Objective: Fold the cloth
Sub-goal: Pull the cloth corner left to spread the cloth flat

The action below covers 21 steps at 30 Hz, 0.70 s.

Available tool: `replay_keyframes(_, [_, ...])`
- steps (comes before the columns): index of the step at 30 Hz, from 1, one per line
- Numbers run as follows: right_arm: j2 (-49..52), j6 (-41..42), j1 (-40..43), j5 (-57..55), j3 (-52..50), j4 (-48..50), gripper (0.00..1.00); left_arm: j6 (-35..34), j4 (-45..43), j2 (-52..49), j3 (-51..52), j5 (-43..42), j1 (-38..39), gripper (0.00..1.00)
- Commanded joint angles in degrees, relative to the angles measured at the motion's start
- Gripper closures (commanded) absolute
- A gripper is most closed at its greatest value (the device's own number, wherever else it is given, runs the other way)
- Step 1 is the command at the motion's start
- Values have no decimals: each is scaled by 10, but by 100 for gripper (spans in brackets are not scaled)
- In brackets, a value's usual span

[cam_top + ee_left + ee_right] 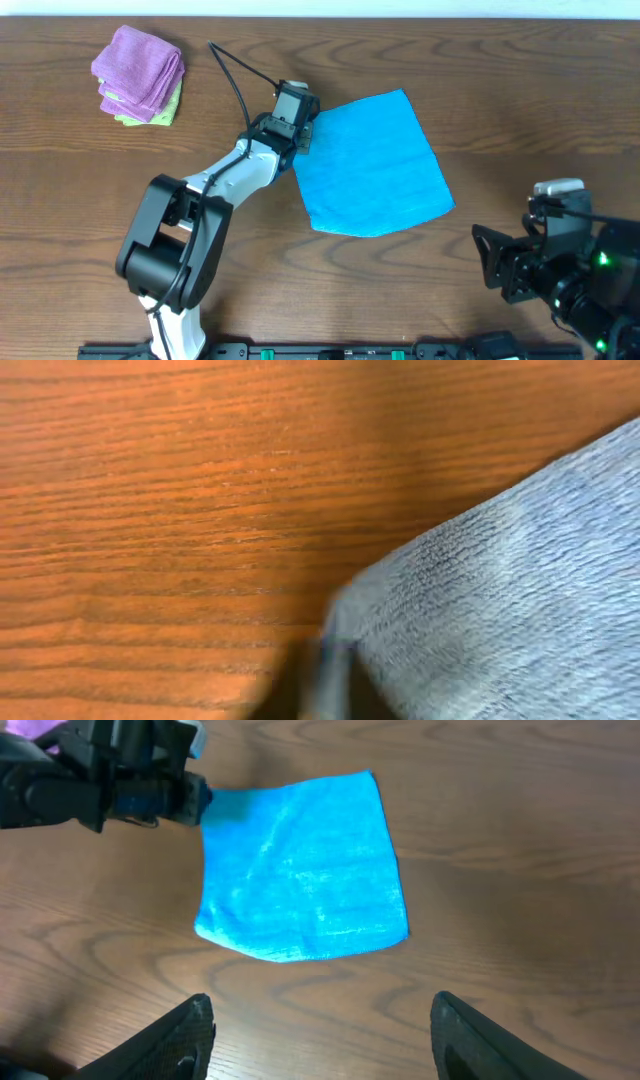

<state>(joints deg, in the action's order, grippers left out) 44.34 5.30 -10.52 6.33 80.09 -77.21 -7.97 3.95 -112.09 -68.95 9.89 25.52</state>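
the blue cloth [372, 165] lies spread flat on the table [500, 80]. the left claw [303, 135] sits at its upper-left corner; whether it grips cannot be told. the right claw [322, 1020] hangs released, well apart from it.

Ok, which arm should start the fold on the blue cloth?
Left, probably. The left claw sits right at a corner of the blue cloth, while the right claw hangs open, well off the cloth.

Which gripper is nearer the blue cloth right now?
Left. The left gripper sits at the far-left corner of the blue cloth; the right gripper is apart, off its near-right side.
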Motion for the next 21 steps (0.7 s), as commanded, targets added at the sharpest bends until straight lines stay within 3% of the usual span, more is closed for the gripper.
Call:
replay_keyframes(1, [13,-11,-4,-6,-3,2,30,-12,15,42,-13,12,0,13])
replay_keyframes(2, [16,-11,-4,-6,-3,3,30,-12,26,52,-13,12,0,2])
replay_keyframes(7, [29,-15,-4,-21,-3,7,28,-12,143,121,-13,-17,0,5])
replay_keyframes(10, [33,-56,-4,-21,-3,7,24,12,227,153,-13,-161,0,5])
replay_keyframes(15, [52,-71,-2,-21,-21,12,26,20,280,158,-13,-384,0,5])
replay_keyframes(17, [64,-71,5,-20,-50,24,42,20,291,158,-13,-426,0,5])
replay_keyframes(19, [80,-56,17,-20,-87,50,70,26,313,158,-13,-423,0,5])
replay_keyframes(20, [89,-47,24,-17,-106,68,92,31,325,158,-13,-423,0,5])
replay_keyframes(21, [101,-39,31,-13,-125,89,99,35,337,158,-13,-417,-1,4])
